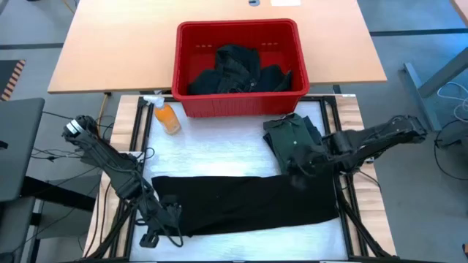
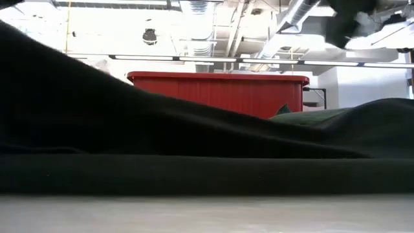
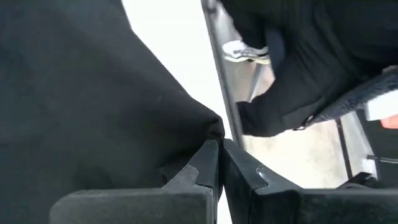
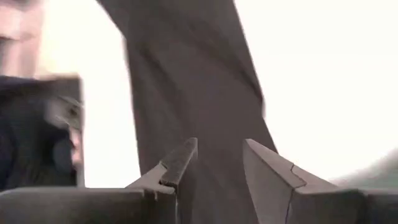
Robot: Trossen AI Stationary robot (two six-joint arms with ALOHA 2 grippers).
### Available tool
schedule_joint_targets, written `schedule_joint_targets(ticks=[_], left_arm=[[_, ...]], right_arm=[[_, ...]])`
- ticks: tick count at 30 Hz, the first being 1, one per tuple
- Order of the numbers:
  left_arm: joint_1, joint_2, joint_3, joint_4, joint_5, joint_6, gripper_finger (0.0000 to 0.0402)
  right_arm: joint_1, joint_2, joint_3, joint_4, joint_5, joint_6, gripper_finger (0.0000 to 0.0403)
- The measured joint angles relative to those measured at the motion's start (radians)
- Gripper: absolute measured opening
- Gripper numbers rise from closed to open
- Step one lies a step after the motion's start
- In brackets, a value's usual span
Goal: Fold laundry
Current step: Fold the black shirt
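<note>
On the white work mat [image 1: 219,150], 1 long black garment [image 1: 248,201] lies spread flat, not yet fully folded. Behind it the red basket [image 1: 240,67] holds more dark laundry [image 1: 238,69], so most work remains. Just beside the black piece sits 1 folded green shirt [image 1: 291,137]. Left gripper [image 1: 170,215] pinches the black garment's corner; right gripper [image 1: 303,166] hangs spread apart above the cloth's far end.

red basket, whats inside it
Dark clothes lie heaped in the red basket, leaving some floor bare. Anything beneath them is hidden.
</note>
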Motion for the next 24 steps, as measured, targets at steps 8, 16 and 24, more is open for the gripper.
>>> schedule_joint_targets(ticks=[8,16,24], left_arm=[[-0.022,0.128,-0.003,0.036,0.024,-0.026,0.0],[-0.021,0.21,-0.003,0.035,0.012,-0.007,0.0],[-0.017,0.217,-0.003,0.024,-0.011,0.001,0.0]], right_arm=[[0.171,0.348,-0.021,0.879,0.167,-0.459,0.0149],[0.117,0.756,0.118,1.144,0.17,-0.475,0.0168],[0.073,1.028,0.431,1.143,-0.032,-0.41,0.0197]])
